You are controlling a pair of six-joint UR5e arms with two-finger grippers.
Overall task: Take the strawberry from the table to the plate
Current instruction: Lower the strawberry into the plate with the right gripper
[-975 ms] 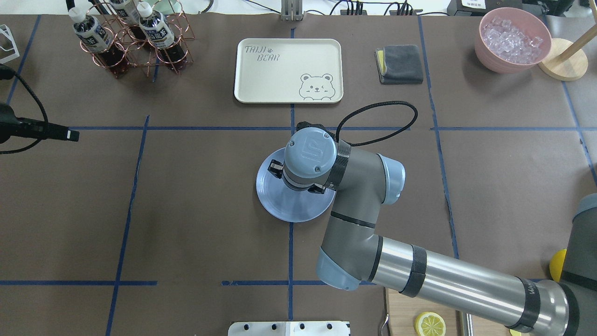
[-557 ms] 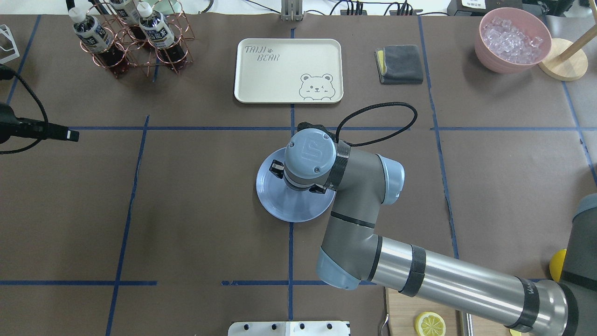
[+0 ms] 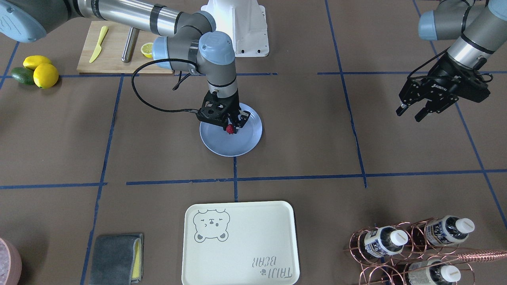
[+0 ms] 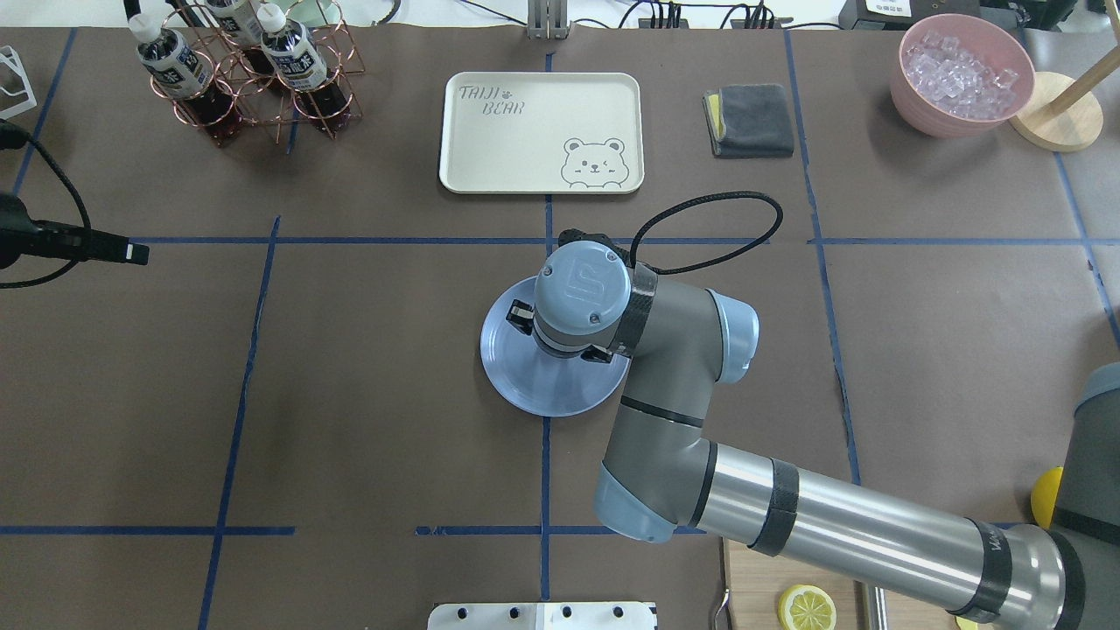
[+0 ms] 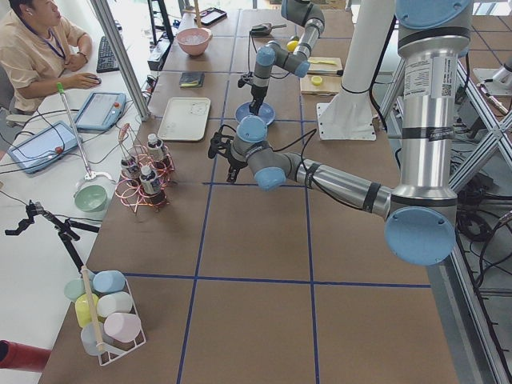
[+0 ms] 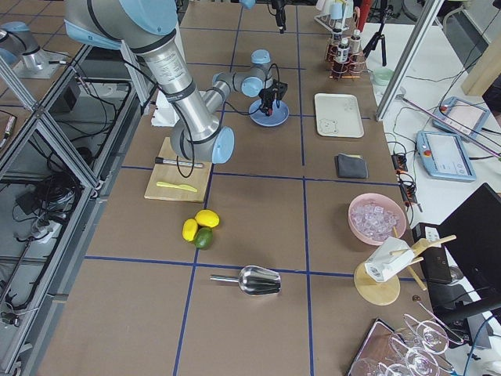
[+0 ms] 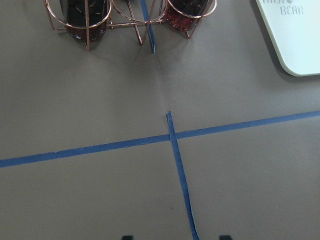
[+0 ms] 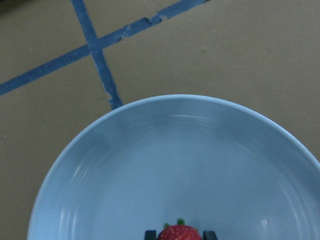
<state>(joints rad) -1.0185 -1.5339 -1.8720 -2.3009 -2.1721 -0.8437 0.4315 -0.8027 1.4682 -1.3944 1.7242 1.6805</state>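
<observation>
In the front-facing view the small red strawberry (image 3: 229, 128) hangs just above the light-blue plate (image 3: 241, 147), with my right gripper (image 3: 230, 126) shut on it and pointing straight down. The right wrist view has the strawberry (image 8: 180, 233) at the bottom edge, flanked closely by the two dark fingertips (image 8: 150, 234), over the plate (image 8: 175, 160). From overhead, the right wrist hides the berry and much of the plate (image 4: 534, 389). My left gripper (image 3: 411, 112) hovers open and empty far off over the brown table (image 3: 317, 130).
A cream bear tray (image 4: 541, 131) lies beyond the plate. A copper rack of bottles (image 4: 245, 74), a grey cloth (image 4: 751, 120) and a pink bowl of ice (image 4: 961, 74) sit along the far edge. Lemons (image 3: 41, 71) and a cutting board (image 3: 115, 47) lie near the robot base.
The right wrist has shifted only a hair over the plate, still holding the strawberry. The left arm has not moved.
</observation>
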